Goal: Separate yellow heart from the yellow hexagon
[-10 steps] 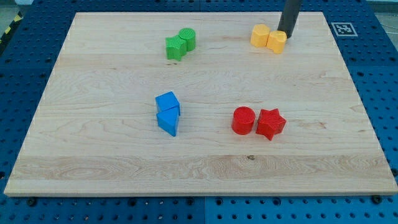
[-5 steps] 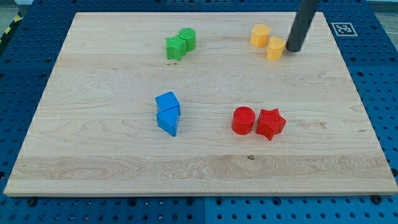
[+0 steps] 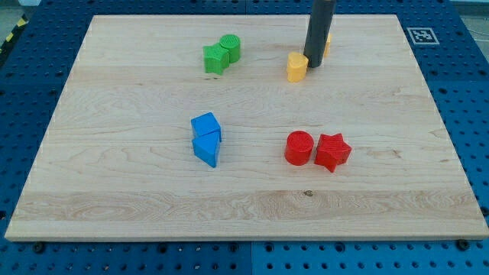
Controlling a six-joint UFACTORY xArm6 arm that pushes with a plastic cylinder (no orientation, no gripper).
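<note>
Camera view: tool tip [image 3: 312, 66] touches yellow block's [image 3: 296, 67] right side.

We've swung my tip [image 3: 312, 66] over to about eight o'clock, shoving one yellow block [image 3: 297, 67] along; the other yellow block [image 3: 327, 46] now hides behind the rod.

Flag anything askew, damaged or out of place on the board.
Nothing looks damaged or spilled. Only oddity: my tip stands between the yellow pair, one yellow block at its left, the other mostly hidden behind the rod. Other pairs sit neatly together.
</note>
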